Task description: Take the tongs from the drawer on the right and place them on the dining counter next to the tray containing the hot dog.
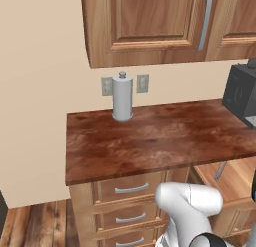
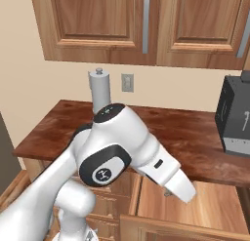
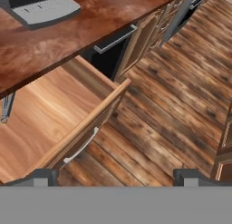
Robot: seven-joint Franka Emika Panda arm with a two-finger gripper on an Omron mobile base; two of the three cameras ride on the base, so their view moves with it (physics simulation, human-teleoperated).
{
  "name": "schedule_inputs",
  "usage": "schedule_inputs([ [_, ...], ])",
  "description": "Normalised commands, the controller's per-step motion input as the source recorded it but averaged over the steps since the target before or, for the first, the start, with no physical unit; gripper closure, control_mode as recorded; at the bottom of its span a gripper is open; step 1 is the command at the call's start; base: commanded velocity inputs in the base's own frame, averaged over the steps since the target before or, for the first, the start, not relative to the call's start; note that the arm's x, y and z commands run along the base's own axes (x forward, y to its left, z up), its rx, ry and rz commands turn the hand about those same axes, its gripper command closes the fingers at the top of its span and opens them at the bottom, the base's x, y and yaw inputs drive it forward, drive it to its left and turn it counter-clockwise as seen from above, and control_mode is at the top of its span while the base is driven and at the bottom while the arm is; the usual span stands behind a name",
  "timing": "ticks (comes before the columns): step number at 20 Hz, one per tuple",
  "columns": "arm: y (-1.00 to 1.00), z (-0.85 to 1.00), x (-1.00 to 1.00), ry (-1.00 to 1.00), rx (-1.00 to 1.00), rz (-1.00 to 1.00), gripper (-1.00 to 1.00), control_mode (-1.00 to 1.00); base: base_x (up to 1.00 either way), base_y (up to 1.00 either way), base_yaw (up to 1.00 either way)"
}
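Wooden drawer [image 3: 54,114] open w/ one tongs [image 3: 6,109] inside; jaws spread wide, empty.

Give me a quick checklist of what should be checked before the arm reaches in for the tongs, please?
1. Drawer pulled open: ok.
2. Tongs located: ok, they lie at the drawer's back, partly under the worktop edge.
3. Gripper open and empty: ok, fingertips stand wide apart.
4. Gripper lined up over the tongs: not ok, it looks past the drawer front toward the floor.
5. Room under the worktop edge to grasp: cannot tell.
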Motion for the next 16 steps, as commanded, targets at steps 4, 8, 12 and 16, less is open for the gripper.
schedule_inputs([
  [4,0.61,0.16,0.27,0.07,0.00,0.00,-1.00,-1.00,0.00,0.00,0.00],
  [8,0.54,0.04,0.41,0.04,0.00,0.00,-1.00,-1.00,0.00,0.00,0.00],
  [12,0.54,0.00,0.54,0.00,0.02,0.00,-1.00,-1.00,0.00,0.00,0.00],
  [16,0.55,0.00,0.55,0.00,0.05,0.01,-1.00,-1.00,0.00,0.00,0.00],
])
